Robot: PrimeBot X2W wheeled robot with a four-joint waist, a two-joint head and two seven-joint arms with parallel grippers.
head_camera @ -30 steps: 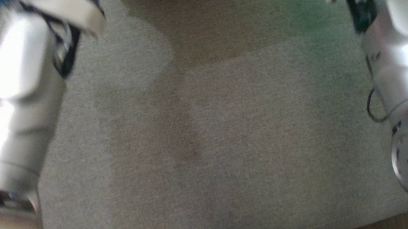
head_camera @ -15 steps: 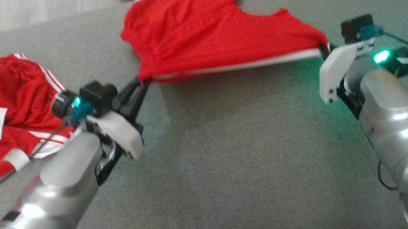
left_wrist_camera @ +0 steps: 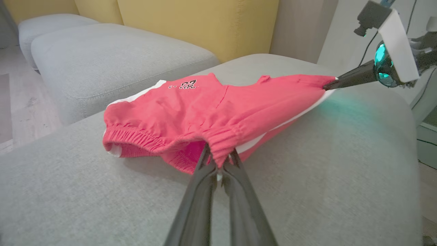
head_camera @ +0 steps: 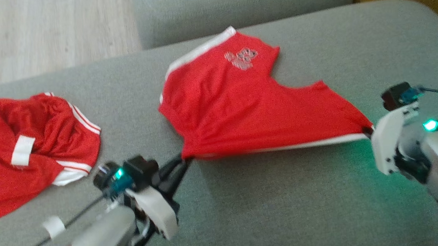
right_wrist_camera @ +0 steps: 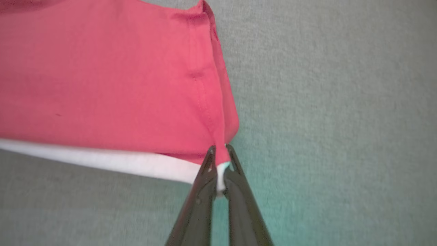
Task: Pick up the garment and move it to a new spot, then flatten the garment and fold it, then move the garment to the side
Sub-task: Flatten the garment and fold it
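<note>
A pair of bright red sports shorts with white trim [head_camera: 249, 109] is held stretched out over the middle of a grey fabric-covered sofa seat [head_camera: 288, 211]. Its long axis is laid from left to right, roughly in line with the seat's near edge. The near, white-striped edge of the shorts is pulled into a straight, taut line between two grippers. From that line the cloth is spread away toward the far edge of the seat, where a leg end carrying a small black-and-white printed logo [head_camera: 242, 58] is pointed at the far edge.

The gathered elastic waistband is pinched at its near end by the left gripper [head_camera: 185, 160], whose two dark fingers are pressed together on the cloth (this is clearest in the left wrist view). The opposite corner, where red cloth meets the white stripe, is pinched in the same way by the right gripper [head_camera: 366, 130], its fingers closed on the hem.

A second red garment with white bands [head_camera: 29, 149] is seen crumpled near the seat's left edge, well apart from the shorts. Pale wooden flooring [head_camera: 40, 31] is visible beyond the far left corner.
</note>
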